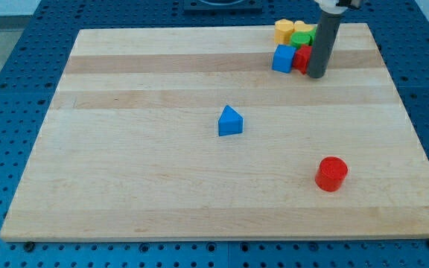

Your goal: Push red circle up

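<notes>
The red circle [331, 173] is a short red cylinder lying at the view's lower right on the wooden board [162, 179]. My tip [316, 75] is at the view's upper right, far above the red circle and apart from it. The rod stands right beside a cluster of blocks, touching or nearly touching a red block [302, 59] on its right side.
The cluster at the view's upper right holds a blue cube [283, 59], the red block, a green block [302, 37], a yellow block [285, 30] and another yellow block [304, 27]. A blue triangular block [230, 120] lies near the board's middle.
</notes>
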Action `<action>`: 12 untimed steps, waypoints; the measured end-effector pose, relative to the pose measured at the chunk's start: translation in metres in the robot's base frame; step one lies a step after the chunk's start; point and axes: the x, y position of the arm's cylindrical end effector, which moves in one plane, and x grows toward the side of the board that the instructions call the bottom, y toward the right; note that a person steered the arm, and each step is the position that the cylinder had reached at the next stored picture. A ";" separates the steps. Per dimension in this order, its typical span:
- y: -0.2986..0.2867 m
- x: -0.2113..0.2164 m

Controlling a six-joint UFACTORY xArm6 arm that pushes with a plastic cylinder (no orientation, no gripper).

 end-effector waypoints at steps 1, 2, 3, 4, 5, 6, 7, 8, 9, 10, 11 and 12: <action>-0.005 0.061; 0.000 0.122; 0.018 0.146; 0.026 0.157; 0.050 0.213; 0.043 0.260; -0.014 0.276; -0.027 0.275; -0.013 0.273; -0.009 0.254; -0.009 0.231; -0.009 0.207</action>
